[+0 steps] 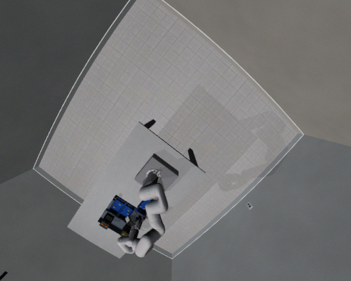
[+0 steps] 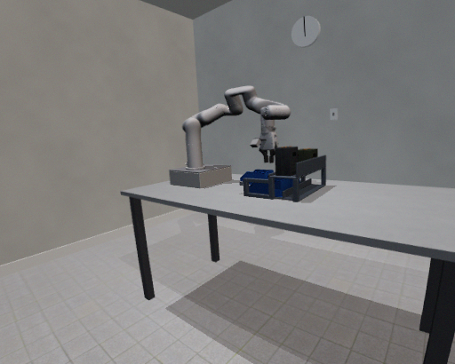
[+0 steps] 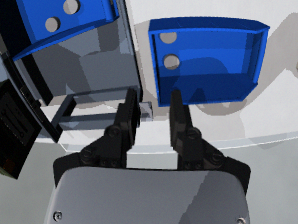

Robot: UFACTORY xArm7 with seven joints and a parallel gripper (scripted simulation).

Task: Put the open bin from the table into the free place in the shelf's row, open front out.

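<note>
No text, label, brand or number can be read. On the round, pale wall clock (image 2: 313, 32) a thin dark line points nearly straight up — no numerals legible on its face. The dark, boxy object (image 3: 19, 119) at the wrist view's left edge bears faint line marks — too dim to make out.
</note>
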